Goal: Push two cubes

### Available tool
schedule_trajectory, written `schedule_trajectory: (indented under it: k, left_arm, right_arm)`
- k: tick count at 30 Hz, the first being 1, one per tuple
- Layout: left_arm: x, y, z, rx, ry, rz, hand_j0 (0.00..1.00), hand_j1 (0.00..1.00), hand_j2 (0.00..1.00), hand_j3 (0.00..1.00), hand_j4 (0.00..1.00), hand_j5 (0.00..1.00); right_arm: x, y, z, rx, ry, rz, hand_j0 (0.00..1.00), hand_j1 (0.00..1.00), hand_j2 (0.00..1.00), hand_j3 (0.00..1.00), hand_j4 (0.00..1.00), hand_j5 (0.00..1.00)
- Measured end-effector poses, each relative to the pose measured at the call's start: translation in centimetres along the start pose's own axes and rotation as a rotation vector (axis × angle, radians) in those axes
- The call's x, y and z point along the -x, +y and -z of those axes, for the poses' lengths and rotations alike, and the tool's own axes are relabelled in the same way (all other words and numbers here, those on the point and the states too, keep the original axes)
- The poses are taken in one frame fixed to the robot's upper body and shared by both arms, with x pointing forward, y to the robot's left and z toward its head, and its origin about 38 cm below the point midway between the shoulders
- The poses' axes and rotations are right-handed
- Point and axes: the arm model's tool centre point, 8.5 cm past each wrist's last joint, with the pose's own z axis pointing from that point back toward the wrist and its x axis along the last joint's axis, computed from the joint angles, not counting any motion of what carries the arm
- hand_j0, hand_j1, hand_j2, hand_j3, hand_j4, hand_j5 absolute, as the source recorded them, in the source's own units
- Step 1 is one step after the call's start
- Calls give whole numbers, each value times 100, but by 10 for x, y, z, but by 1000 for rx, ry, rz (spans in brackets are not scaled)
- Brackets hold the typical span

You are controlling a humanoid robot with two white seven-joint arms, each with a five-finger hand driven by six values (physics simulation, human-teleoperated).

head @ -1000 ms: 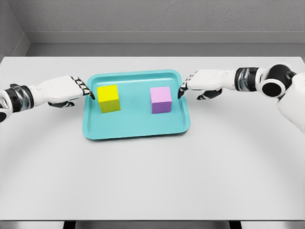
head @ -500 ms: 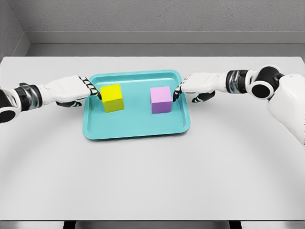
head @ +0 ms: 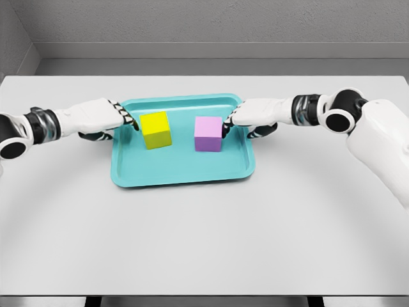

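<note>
A shallow teal plastic tray (head: 182,171) with rounded corners and a raised lip lies on a matte white table (head: 204,236), and both task objects sit inside it: a glossy yellow cube (head: 156,130) at about ten o'clock of the tray's middle, turned slightly off square, and a pale purple cube (head: 208,134) at about two o'clock, apart from the yellow one with bare tray floor between them. The white left hand (head: 105,117) reaches in from nine o'clock with its fingers extended and close together, gripping nothing, the dark-banded fingertips (head: 131,121) at or just short of the yellow cube's outer face; contact there is too fine to call. The white right hand (head: 252,116) comes from three o'clock, likewise flat-fingered and empty, its tips (head: 224,130) pressed against the purple cube's right face. This posture suits pushing rather than lifting: stiff, straight fingers act as a paddle against a flat side, each hand set on the outer face so the cubes should travel toward each other. The smooth tray floor should let hard-edged blocks slide easily, though an off-centre push may rotate them.
</note>
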Motion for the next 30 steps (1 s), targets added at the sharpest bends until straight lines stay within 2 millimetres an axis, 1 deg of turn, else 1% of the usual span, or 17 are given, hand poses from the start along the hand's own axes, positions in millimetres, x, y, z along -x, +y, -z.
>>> schedule_trajectory:
  k: [4, 7, 12, 20, 30]
  left_arm:
    - [3, -1, 3, 4, 8, -12, 74, 74, 74, 74, 74, 74]
    - [3, 0, 6, 2, 6, -18, 74, 74, 74, 74, 74, 74]
    - [0, 4, 18, 0, -3, -32, 74, 74, 74, 74, 74, 74]
    - [-5, 0, 28, 20, -5, -16, 74, 74, 74, 74, 74, 74]
    - [-11, 10, 36, 17, -23, -1, 75, 75, 75, 75, 75, 75]
  right_arm:
    - [-7, -4, 6, 8, -19, -10, 69, 69, 69, 69, 69, 69]
    - [-15, -11, 8, 22, -38, -31, 69, 69, 69, 69, 69, 69]
    - [-20, -15, 10, 30, -52, -44, 69, 69, 69, 69, 69, 69]
    - [-24, -8, 15, 13, -64, -33, 69, 69, 69, 69, 69, 69]
    - [-22, -2, 18, -13, -60, -35, 69, 69, 69, 69, 69, 69]
